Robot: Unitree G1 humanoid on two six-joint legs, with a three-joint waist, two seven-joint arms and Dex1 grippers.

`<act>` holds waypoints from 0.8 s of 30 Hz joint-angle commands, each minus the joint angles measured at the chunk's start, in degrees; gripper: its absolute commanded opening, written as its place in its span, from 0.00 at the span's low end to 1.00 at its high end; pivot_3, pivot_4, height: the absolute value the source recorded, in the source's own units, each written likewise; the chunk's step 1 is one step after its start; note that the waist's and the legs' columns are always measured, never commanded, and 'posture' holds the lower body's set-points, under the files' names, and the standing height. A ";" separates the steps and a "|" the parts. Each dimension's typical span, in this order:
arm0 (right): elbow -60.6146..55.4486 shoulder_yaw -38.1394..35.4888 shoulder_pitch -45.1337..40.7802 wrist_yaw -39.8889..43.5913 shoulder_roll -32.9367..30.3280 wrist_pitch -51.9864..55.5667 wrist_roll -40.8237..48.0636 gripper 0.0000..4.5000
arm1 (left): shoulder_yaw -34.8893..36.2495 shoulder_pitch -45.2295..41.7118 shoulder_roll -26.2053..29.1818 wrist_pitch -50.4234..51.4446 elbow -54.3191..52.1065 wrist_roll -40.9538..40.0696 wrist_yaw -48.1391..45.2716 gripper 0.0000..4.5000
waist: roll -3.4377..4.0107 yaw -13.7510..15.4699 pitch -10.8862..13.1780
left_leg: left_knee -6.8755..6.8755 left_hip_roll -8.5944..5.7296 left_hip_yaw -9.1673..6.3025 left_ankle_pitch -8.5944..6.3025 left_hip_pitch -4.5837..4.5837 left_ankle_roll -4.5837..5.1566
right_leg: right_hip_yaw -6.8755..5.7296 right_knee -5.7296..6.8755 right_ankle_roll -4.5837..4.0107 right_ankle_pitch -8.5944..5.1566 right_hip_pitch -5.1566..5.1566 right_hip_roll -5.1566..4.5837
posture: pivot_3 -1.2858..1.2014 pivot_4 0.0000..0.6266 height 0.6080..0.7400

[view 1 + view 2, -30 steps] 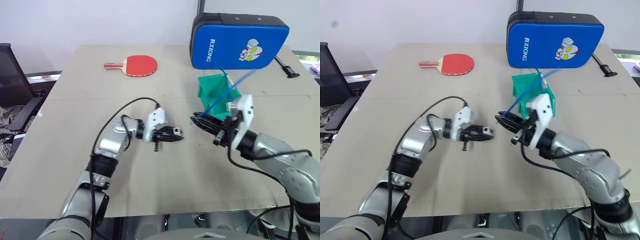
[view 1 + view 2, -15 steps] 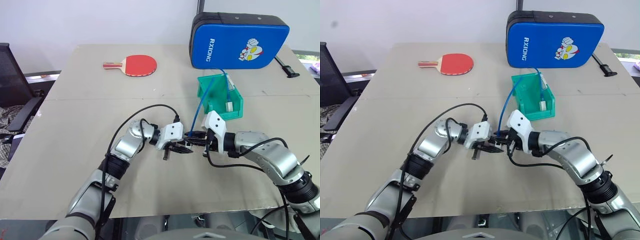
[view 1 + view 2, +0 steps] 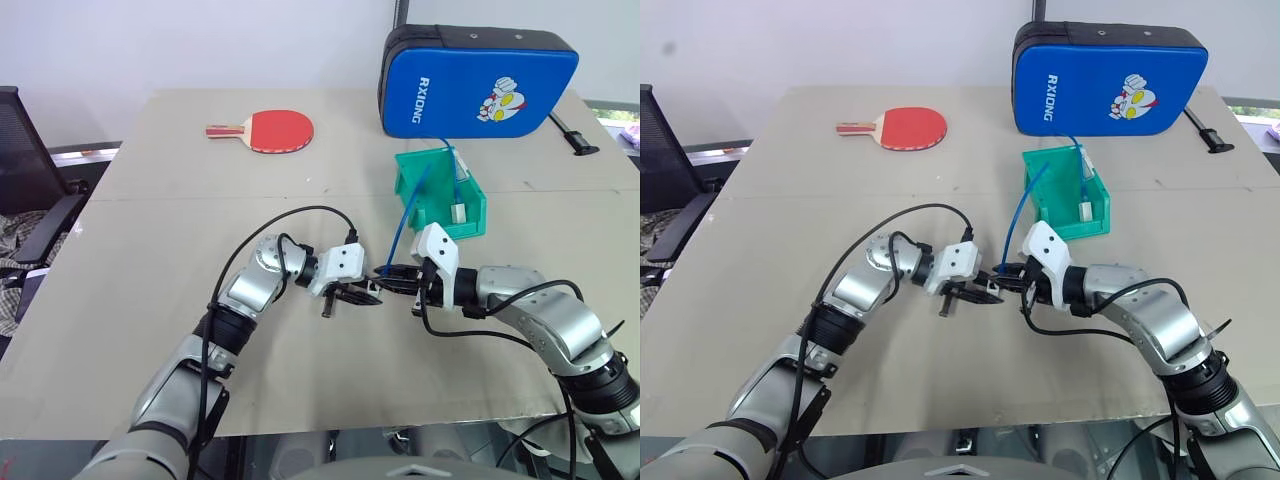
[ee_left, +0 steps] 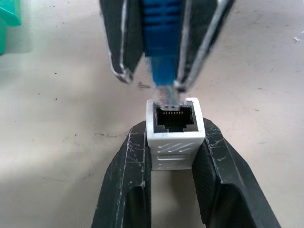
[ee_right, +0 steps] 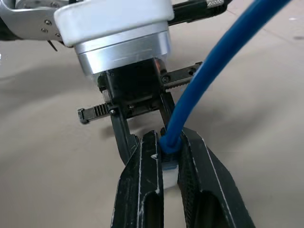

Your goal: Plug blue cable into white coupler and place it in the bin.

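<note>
A: So, what do we make of the white coupler [image 4: 175, 134]?

B: We see a small white block with slanted ribs on its side and a dark socket with gold contacts facing the other arm. The left gripper [image 4: 172, 156] pinches it between its two black fingers.

A: And the blue cable [image 3: 404, 219]?

B: Bright blue and thin, with a ribbed blue boot and a clear plug tip [image 4: 167, 93]. The right gripper [image 5: 167, 156] is pressed together on that boot, the cord arching up out of it.

A: How do we place plug and coupler?

B: In the middle of the table [image 3: 150, 250], the two grippers meet tip to tip, left one on the left, right one on the right. The plug tip sits right at the far rim of the socket (we cannot tell whether it has gone in at all).

A: And the bin [image 3: 1065, 195]?

B: Green, open-topped, farther off and to the right of the grippers, just in front of the blue padded case [image 3: 1110, 80]. Another blue cable lies in it, a white coupler at its end.
</note>
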 commanded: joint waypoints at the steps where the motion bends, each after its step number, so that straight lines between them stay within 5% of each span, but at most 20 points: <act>1: -0.66 1.38 0.09 1.49 0.00 -0.21 -2.01 0.00 | -0.13 -0.59 -0.02 -0.29 -1.08 -0.05 -0.62 0.13 | 0.00 0.04 0.00 | 0.00 0.00 -0.02 0.00 0.00 0.00 | -0.01 0.01 0.00 0.00 0.00 0.00 | 0.52 0.24 0.93; 24: 13.02 14.17 -4.89 15.10 -2.89 -1.07 -16.41 0.00 | -0.52 -0.05 -0.49 -1.19 -0.94 0.70 -0.34 0.13 | -0.03 0.06 -0.35 | 0.02 -0.03 0.02 0.00 0.17 0.00 | 0.01 0.06 -0.01 0.00 0.14 0.01 | 0.52 0.24 0.93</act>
